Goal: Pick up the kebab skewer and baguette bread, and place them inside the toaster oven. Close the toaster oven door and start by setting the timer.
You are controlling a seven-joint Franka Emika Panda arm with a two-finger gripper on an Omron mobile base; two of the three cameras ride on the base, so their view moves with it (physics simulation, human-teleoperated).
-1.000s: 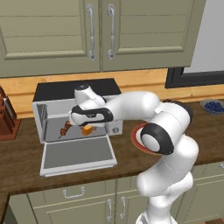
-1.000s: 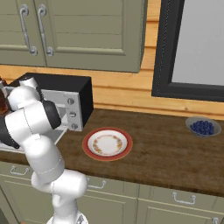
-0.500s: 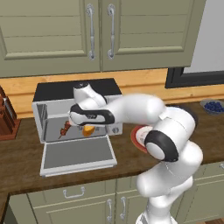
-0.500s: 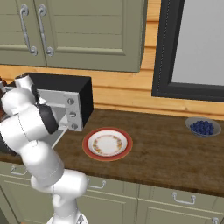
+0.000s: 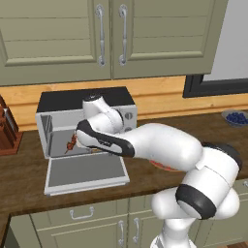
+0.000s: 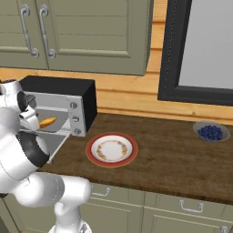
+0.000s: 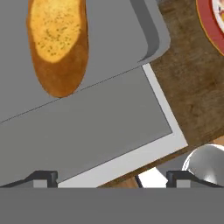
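The bread [image 7: 57,43] lies inside the oven [image 5: 87,104], on its grey floor just behind the door hinge, and the skewer [image 5: 71,143] sits in there too, toward the oven's left wall. The hand [image 7: 111,177] hangs at the oven mouth over the dropped door [image 5: 86,170], its fingers spread wide apart with nothing between them. So both foods look delivered. The door lies flat on the worktop [image 6: 173,154] at its left end, in front of the oven. To me, what is left is backing the arm out, swinging that door up shut, and turning the timer knob [image 5: 129,116] on the right panel. The plate [image 6: 112,149] stands bare, right of the oven.
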